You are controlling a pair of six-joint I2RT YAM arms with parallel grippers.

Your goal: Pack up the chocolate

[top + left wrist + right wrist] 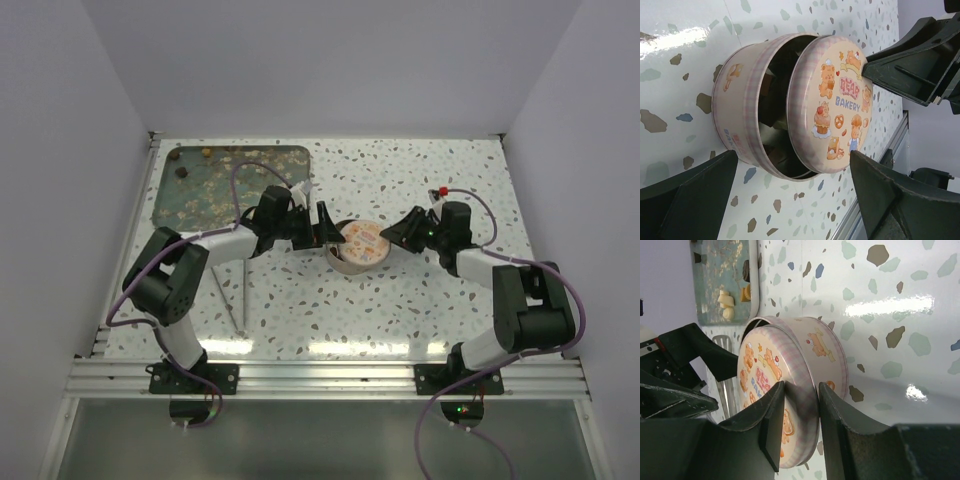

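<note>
A round pink tin (350, 264) printed with bears stands mid-table, and its lid (837, 100) lies askew on it, leaving a crescent of the dark inside showing. My right gripper (801, 390) straddles the lid's rim (802, 390), one finger over the top and one against the skirt; I cannot see whether they press it. My left gripper (793, 160) is wide open with a finger on either side of the tin, touching nothing. Pale chocolate lumps (726, 302) and a dark one (746, 271) lie on the tray. What is inside the tin is too dark to make out.
The green tray (235, 185), printed with pale blossoms, lies at the back left with two dark lumps (183, 170) near its far corner. A metal utensil (240, 290) lies on the table left of the tin. White walls close in the sides and back.
</note>
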